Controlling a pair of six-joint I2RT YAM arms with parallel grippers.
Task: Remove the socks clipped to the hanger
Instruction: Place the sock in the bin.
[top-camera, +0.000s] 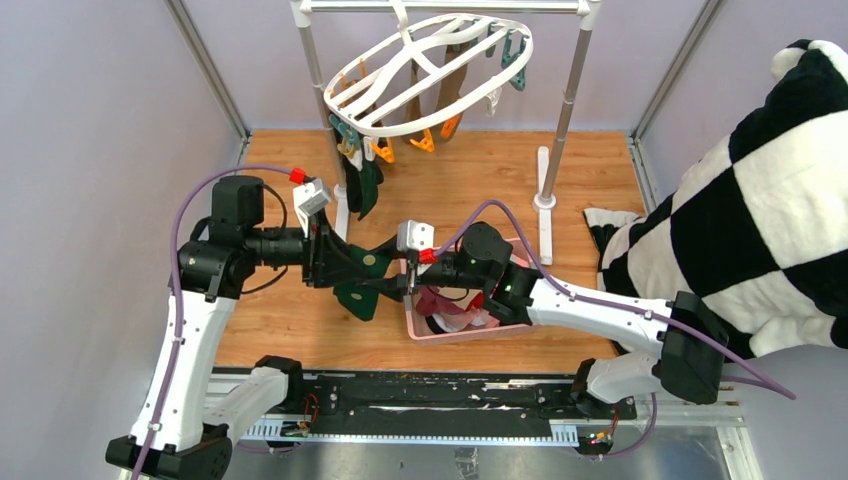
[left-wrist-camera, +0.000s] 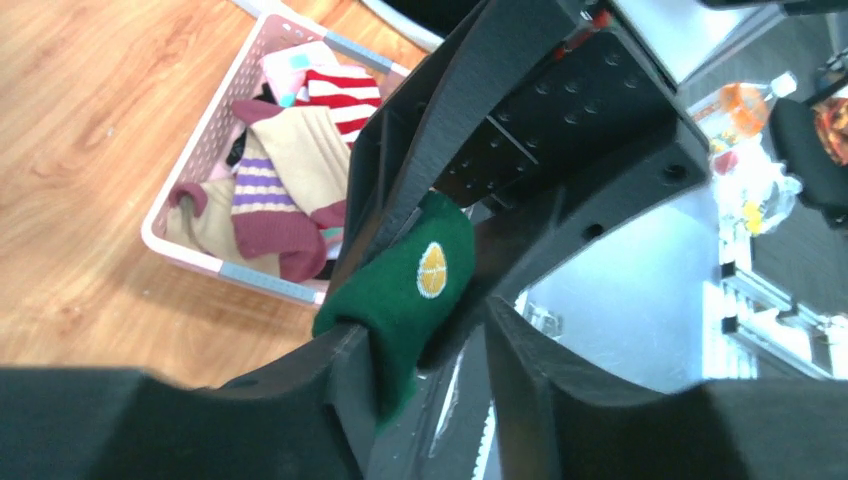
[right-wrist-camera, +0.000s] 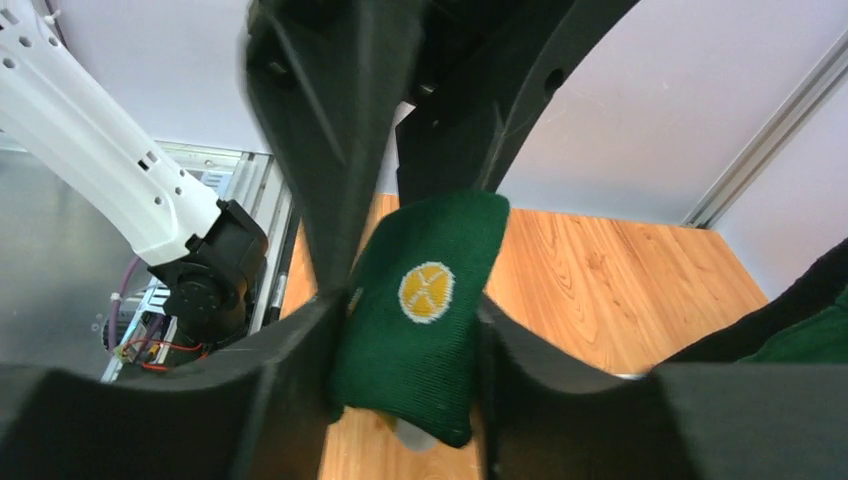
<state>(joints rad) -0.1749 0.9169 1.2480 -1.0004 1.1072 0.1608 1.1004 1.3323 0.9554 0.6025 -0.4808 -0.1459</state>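
Handover of 1 green sock (right-wrist-camera: 425, 300) above the table (top-camera: 480, 170), at the centre of the top view. The 2 grippers meet nose to nose there, just left of the pink basket (left-wrist-camera: 200, 130).

Right gripper (right-wrist-camera: 410, 325): in its wrist view the sock fills the gap between the 2 fingers and touches both, so I read it as clamped on the sock near the yellow emblem.

Left gripper (left-wrist-camera: 430, 340): jaws parted. The sock lies against 1 finger only, with a gap to the other, so I read it as not gripping.

The sock's tail hangs below the grippers in the top view, free of the hanger (top-camera: 333, 95), which sits tilted at the upper centre. A second green sock (top-camera: 366, 185) hangs clipped at the hanger's lower left rim. The basket holds a pile of socks (left-wrist-camera: 290, 170), striped, beige and pink.

Step in hand, as I judge it: pass the sock to the right arm and drop it in the basket. To do it well, I want the right grip firm before I draw the left arm away. I would pull the left fingers straight back so the knit does not snag. Then I would carry the sock over the basket's open top and release low, so the tail lands inside the wall.
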